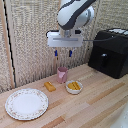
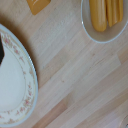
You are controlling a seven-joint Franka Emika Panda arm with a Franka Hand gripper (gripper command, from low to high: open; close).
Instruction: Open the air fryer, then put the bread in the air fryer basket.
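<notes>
**While Hanging Above the Wooden Counter, Spread and Holding Nothing**

While hovering high over the pale wooden tabletop (image 1: 95, 102), white boxy gripper (image 1: 63, 52) on the thick white jointed arm (image 1: 75, 14), pointing its two short dark-blue fingers (image 1: 56, 52) straight down, spread apart, gripping nothing. Hanging much higher than the small pink cup (image 1: 62, 74).

Sitting closed at the exterior view's right, well apart from the gripper: large glossy black air fryer (image 1: 111, 50), its air fryer basket (image 1: 102, 61) pushed in, chunky black air fryer handle (image 1: 104, 61) jutting from the drawer face, untouched.

Lying on the tabletop just beside the cup, toward the exterior view's left: small oblong golden-brown bread (image 1: 50, 86). Showing partly at the wrist view's edge too (image 2: 38, 5).

Resting near the cup: small white bowl (image 1: 74, 91) holding yellow-orange chunks (image 1: 74, 86). Lying nearest the camera: round white floral-rimmed plate (image 1: 12, 107).
</notes>
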